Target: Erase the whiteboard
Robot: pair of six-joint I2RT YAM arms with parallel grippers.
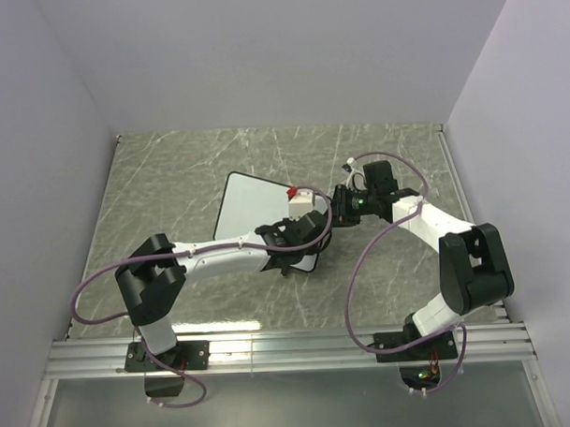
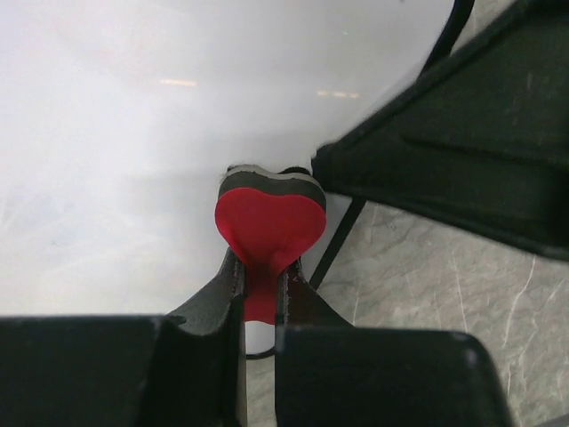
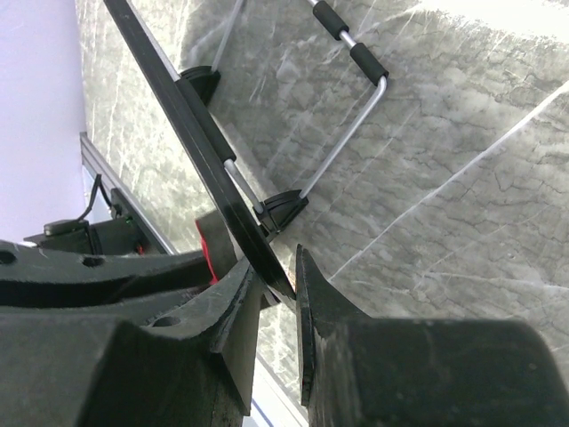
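The whiteboard (image 1: 252, 215) stands tilted on the marble table, its white face (image 2: 133, 133) filling the left wrist view with no clear marks on it. My left gripper (image 2: 258, 276) is shut on a red heart-shaped eraser (image 2: 271, 222), whose dark pad is pressed against the board near its right edge; from above the eraser (image 1: 292, 191) is hidden under the gripper. My right gripper (image 3: 280, 276) is shut on the board's thin black frame (image 3: 178, 116), seen edge-on. From above, the right gripper (image 1: 330, 212) sits beside the board's right edge.
A wire stand (image 3: 347, 133) with black feet props the board from behind. The right gripper's dark body (image 2: 444, 160) looms close beside the eraser. Grey walls enclose the table (image 1: 171, 171), and a metal rail (image 1: 290, 349) runs along the near edge.
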